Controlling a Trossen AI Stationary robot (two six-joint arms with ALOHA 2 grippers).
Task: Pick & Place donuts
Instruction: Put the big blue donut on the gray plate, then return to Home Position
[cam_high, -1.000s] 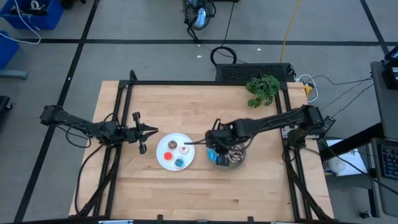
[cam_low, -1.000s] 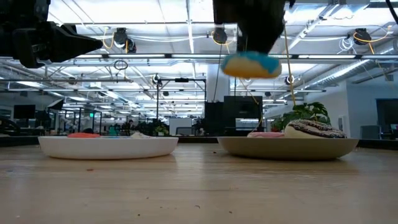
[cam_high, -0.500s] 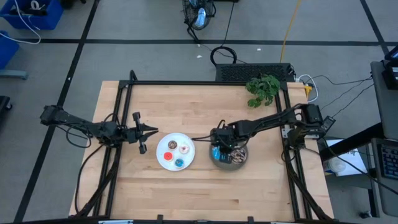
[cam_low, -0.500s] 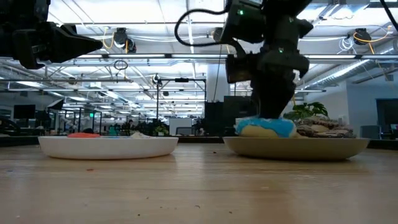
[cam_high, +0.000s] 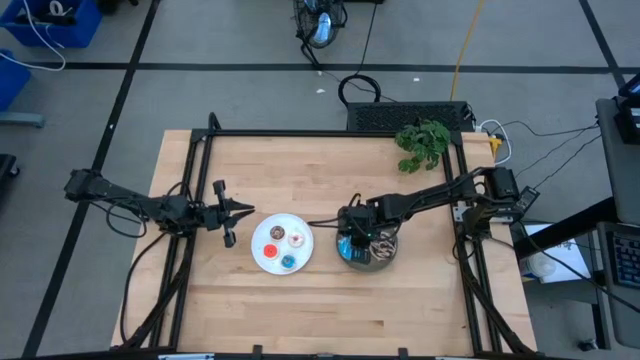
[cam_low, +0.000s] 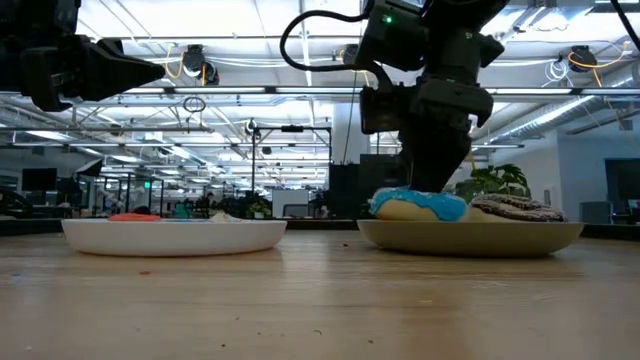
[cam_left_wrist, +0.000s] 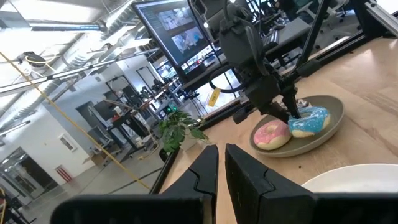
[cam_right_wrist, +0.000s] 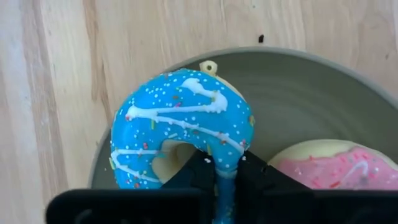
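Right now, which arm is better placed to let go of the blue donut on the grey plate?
The right. Its hand is shut on the blue donut, which rests on the grey plate beside the pink donut. The left hand hovers shut beyond the white plate, away from it.

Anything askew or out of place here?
Only the blue donut: it sits just inside the grey plate's rim, tilted, with the right gripper shut on it. The pink donut lies flat.
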